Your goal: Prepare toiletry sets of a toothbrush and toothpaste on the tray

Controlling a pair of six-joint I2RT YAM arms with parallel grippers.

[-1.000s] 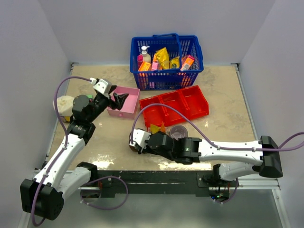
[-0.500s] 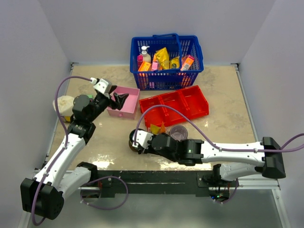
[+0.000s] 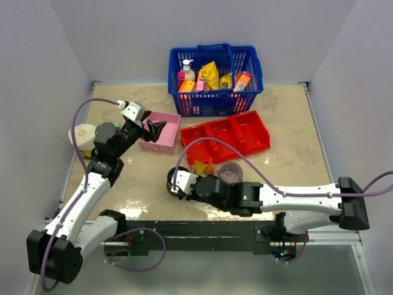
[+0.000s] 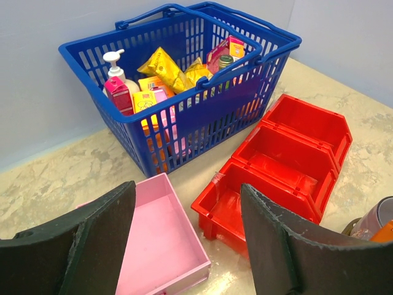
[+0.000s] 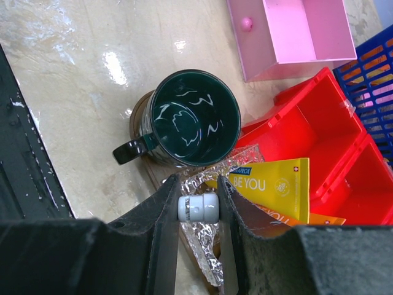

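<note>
My right gripper (image 5: 198, 209) is shut on a small white piece, apparently the toothbrush (image 5: 198, 208) seen end-on, above a crinkled clear wrapper (image 5: 212, 246). It hangs low over the brown tray (image 5: 155, 171), beside a dark green mug (image 5: 190, 117) standing on the tray. A yellow toothpaste tube (image 5: 270, 184) lies to the right, over an orange one (image 5: 313, 219). In the top view my right gripper (image 3: 176, 184) is near the table's front; the tray is mostly hidden under the arm. My left gripper (image 4: 187, 239) is open and empty above the pink box (image 4: 159, 239).
The red three-compartment bin (image 3: 227, 136) lies behind the right arm, with a purple cup (image 3: 231, 172) in front of it. The blue basket (image 3: 215, 77) of goods stands at the back. A cream round object (image 3: 83, 135) sits at the far left.
My right arm has barely moved, with the white piece still gripped. The left arm has not moved.
</note>
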